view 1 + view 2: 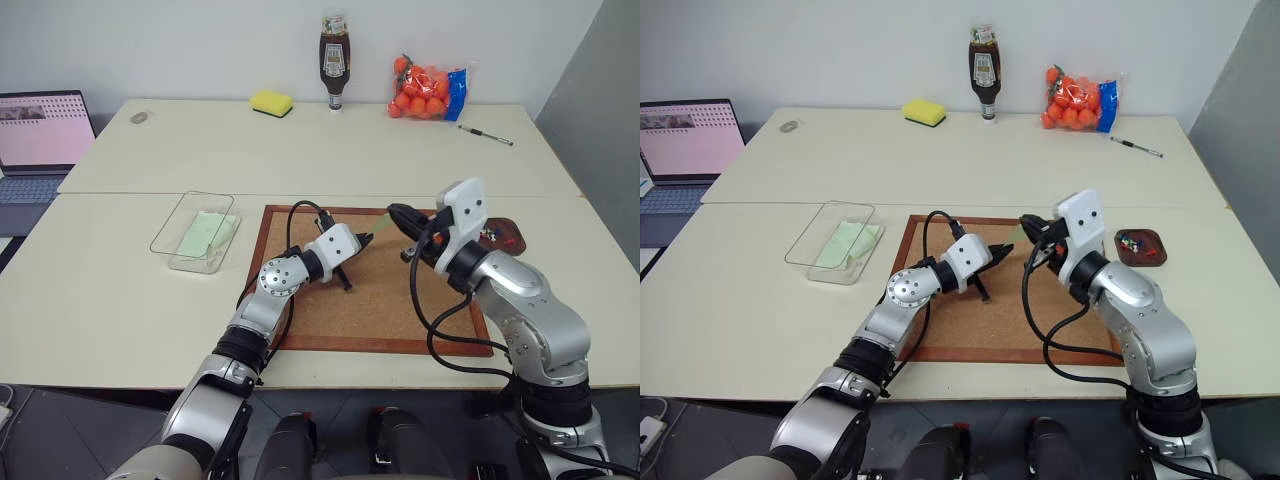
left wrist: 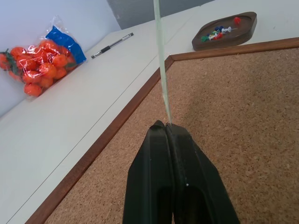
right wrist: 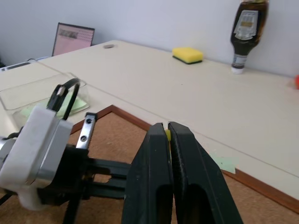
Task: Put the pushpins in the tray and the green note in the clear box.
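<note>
Pale green, the green note point(image 2: 161, 70) stands on edge above the corkboard point(image 1: 400, 300), pinched at its lower end by the left fingers point(image 2: 167, 128), closed on it. Right fingers point(image 3: 166, 133) are closed on a yellow-headed pin. Pushpins point(image 2: 217, 33) lie in the tray point(image 2: 243, 32). Left of the corkboard, the clear box point(image 1: 180, 215) holds a paler mint sheet point(image 1: 205, 233).

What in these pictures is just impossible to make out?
- Green note, left wrist view: seen edge-on in the shut left gripper. Its face is hidden, and the picture's edge cuts it off.
- Yellow speck, right wrist view: pinched in the shut right gripper, too small to name.
- Pushpins in the tray, left wrist view: too small and clustered to count.
</note>
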Controlling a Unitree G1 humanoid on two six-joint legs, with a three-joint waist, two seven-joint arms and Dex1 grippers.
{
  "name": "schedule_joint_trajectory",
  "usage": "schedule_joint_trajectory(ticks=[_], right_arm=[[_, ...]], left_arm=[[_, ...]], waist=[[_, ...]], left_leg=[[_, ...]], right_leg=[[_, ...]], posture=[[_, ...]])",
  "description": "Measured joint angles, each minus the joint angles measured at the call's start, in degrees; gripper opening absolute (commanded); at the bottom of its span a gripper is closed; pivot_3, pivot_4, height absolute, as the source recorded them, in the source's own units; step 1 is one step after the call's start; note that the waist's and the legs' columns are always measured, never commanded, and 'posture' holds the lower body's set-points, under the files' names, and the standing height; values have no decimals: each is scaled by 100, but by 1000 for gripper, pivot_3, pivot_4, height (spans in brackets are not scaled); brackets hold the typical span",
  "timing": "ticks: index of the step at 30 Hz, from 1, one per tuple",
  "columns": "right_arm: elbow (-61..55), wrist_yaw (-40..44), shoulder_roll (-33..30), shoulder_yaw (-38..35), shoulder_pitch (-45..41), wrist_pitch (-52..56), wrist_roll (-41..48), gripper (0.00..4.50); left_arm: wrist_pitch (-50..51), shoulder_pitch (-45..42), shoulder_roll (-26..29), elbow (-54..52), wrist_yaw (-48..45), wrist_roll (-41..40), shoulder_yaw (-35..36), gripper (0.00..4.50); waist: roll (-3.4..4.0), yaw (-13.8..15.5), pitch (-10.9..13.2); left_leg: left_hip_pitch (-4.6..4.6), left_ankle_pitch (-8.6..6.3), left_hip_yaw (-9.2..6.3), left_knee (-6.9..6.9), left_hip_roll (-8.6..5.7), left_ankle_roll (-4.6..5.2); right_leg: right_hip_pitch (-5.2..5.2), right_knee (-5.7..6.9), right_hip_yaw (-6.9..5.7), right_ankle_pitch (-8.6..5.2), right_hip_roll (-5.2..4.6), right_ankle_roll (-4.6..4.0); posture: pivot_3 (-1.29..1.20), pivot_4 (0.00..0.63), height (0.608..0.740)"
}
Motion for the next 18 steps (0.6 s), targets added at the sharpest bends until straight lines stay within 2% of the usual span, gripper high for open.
schedule_joint_trajectory(ticks=[5, 8, 13, 14, 18], right_arm=[[-140, -130, -73, -459, 58, 160, 195, 0], [-213, -132, -154, -491, 151, 246, 229, 0], [-269, -122, -144, -331, 166, 324, 268, 0], [-269, -122, -143, -284, 166, 324, 269, 0], [-251, -120, -126, -128, 148, 323, 257, 0]], left_arm=[[-1, 1, -1, 0, 9, 15, 0, 40], [22, 1, -36, -1, 11, -13, 7, 40], [513, 69, -330, -283, -238, -638, 152, 40], [583, 93, -344, -358, -284, -721, 157, 402], [899, 114, -198, -522, -467, -990, 300, 1074]], waist=[[0, 1, 0], [0, -5, 0], [0, -11, 0], [0, -15, 0], [0, -17, 0]], left_leg=[[0, 0, -1, -1, 1, 0], [1, 0, 0, -1, 3, 0], [1, 0, 1, 0, 2, 0], [2, 0, 2, 0, 2, 0], [3, 0, -3, -1, 4, 0]], right_leg=[[0, 0, 0, 0, -1, 0], [0, 1, 1, 0, -1, 0], [0, 1, 1, 0, 0, 0], [0, 1, 3, 0, 0, 0], [0, 3, -1, 0, 2, 0]], posture=[[0, 150, 740], [0, 150, 740], [0, 150, 740], [0, 150, 740], [0, 150, 740]])
